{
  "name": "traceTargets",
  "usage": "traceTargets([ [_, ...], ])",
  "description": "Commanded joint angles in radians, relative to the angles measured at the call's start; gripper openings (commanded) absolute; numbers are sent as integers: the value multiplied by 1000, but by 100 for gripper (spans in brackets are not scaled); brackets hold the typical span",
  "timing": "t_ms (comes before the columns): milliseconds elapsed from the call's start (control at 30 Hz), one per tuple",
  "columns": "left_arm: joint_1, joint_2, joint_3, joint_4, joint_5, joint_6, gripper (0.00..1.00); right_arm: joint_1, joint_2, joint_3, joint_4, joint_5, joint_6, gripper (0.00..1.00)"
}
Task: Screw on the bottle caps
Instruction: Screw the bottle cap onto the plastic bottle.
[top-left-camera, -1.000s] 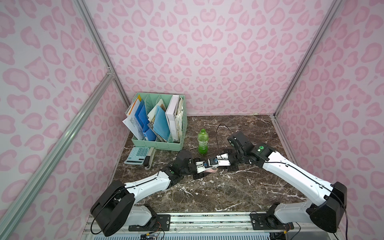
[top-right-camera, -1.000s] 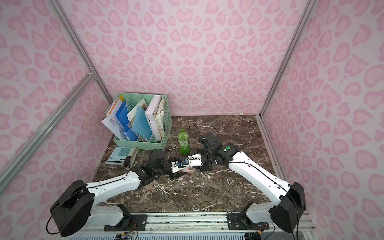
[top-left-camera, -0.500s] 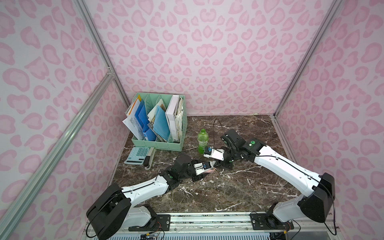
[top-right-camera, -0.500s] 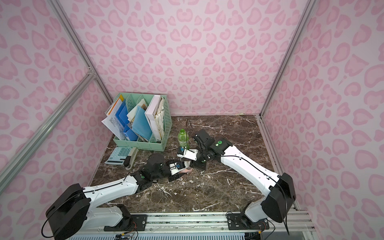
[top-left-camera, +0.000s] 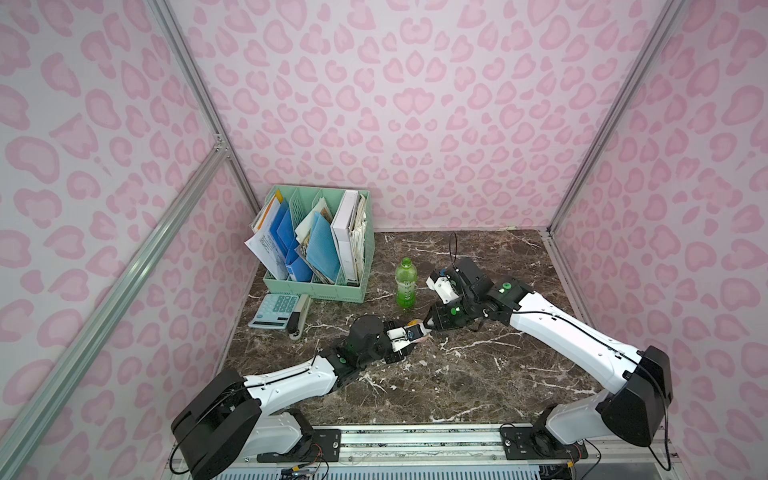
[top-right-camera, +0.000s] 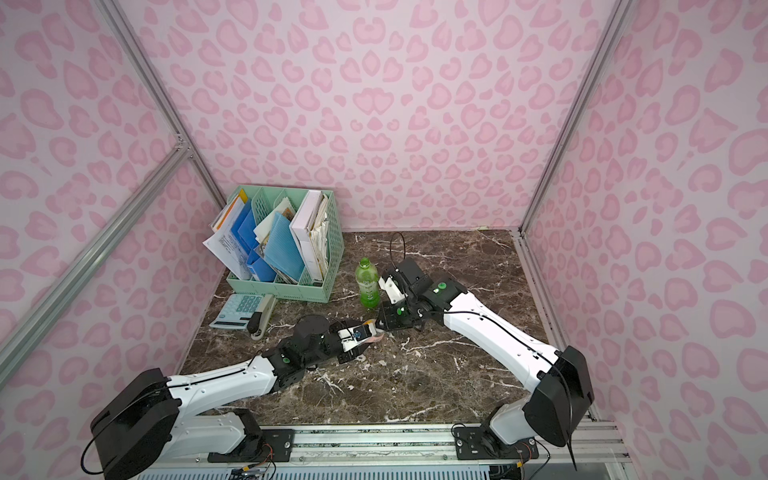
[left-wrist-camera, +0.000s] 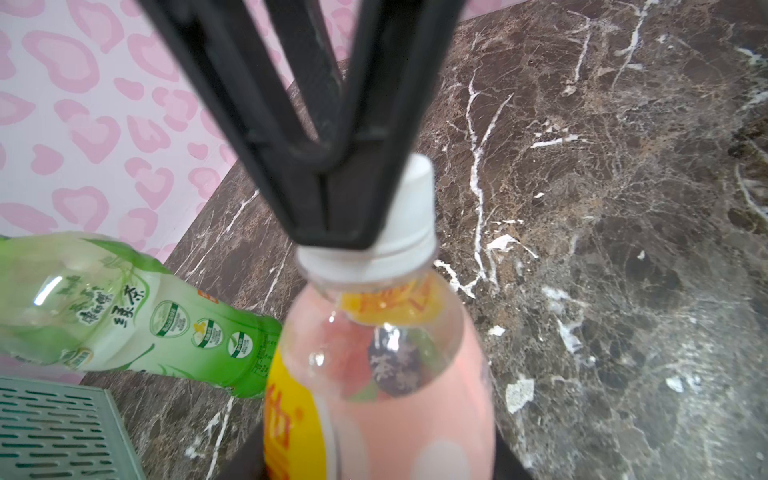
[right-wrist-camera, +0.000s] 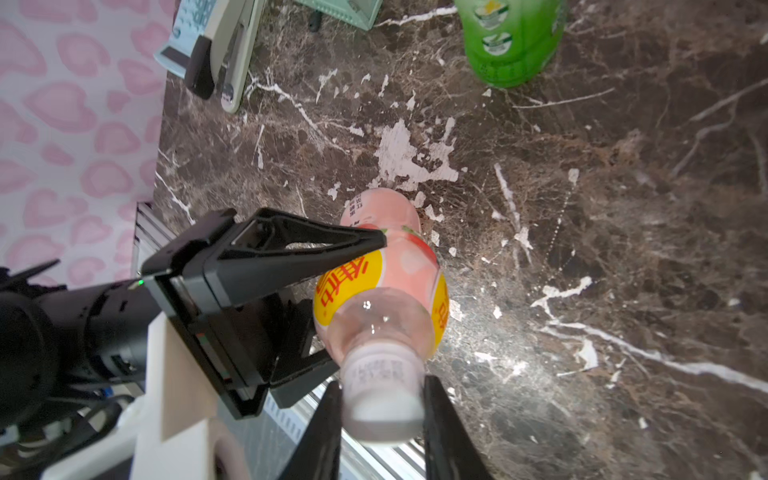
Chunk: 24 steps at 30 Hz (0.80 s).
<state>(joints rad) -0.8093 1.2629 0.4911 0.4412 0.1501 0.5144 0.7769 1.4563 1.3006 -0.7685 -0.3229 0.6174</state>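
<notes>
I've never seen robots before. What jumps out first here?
Two white-and-black arms meet at mid-table over a small pink bottle: the jaws of the left arm grip its body while those of the right arm pinch its white cap. Just behind them a green bottle stands upright near a mint file crate, all inside pink heart-patterned walls.

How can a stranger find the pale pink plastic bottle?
On the dark marble table, look near the mint-green plastic file box, where the left gripper and right gripper meet. They hold the pale pink bottle; unlike the taller green plastic bottle nearby, it has a yellow label and white cap.
</notes>
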Motion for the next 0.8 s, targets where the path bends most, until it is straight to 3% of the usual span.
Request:
traceTargets([
  [0, -9, 2, 9, 136, 21, 18, 41, 9, -2, 15, 124, -2, 121, 27],
  [133, -7, 28, 29, 119, -21, -8, 41, 22, -81, -6, 198, 84, 1, 53],
  [300, 2, 70, 64, 113, -4, -142, 41, 27, -253, -197, 440, 182, -110, 64],
  [533, 19, 89, 104, 154, 78, -330, 41, 45, -400, -500, 767, 235, -152, 64],
  [767, 21, 104, 119, 171, 166, -370, 41, 56, -392, -577, 890, 257, -207, 59],
])
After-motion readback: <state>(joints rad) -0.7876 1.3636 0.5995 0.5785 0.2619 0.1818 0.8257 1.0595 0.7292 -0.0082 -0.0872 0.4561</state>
